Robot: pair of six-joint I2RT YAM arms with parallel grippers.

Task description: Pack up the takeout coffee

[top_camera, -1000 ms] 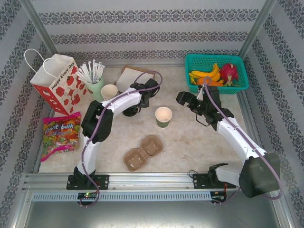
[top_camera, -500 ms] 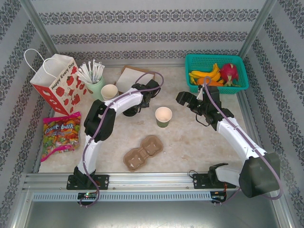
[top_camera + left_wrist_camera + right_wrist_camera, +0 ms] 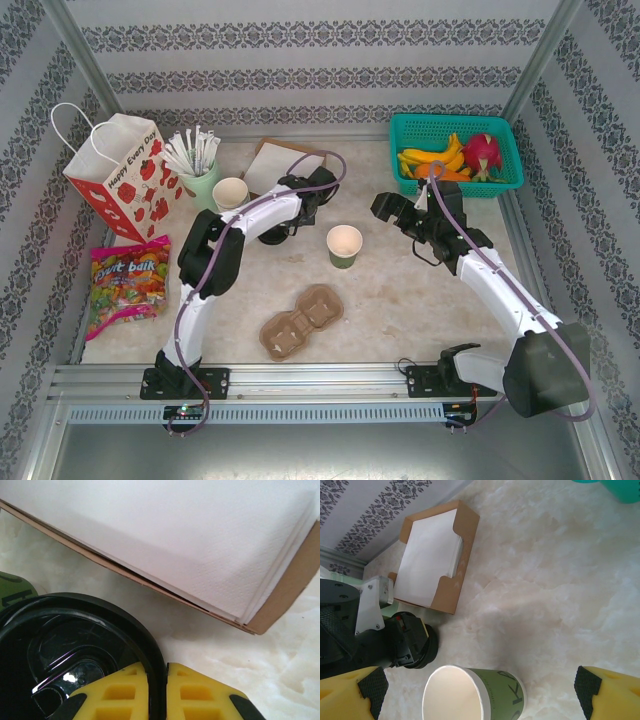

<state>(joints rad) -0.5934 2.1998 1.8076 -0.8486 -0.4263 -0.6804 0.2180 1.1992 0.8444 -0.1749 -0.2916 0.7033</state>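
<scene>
Takeout coffee cup (image 3: 344,245), lidless paper, cream above and green below, stands upright in the middle of the pale marble surface (image 3: 420,290). A second matching cup (image 3: 230,192) stands just beside the pale green cup of wrapped straws (image 3: 200,170). The left end effector (image 3: 161,680) is clenched on the rim of a round black plastic lid (image 3: 75,640) near the brown cardboard tray of white napkins (image 3: 200,545). The right end effector (image 3: 397,212) hangs released, spread wide, near the first cup.

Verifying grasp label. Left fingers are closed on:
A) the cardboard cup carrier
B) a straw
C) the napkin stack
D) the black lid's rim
D: in the left wrist view the yellow left fingers pinch the rim of the black lid between them; the napkins lie apart behind.
</scene>
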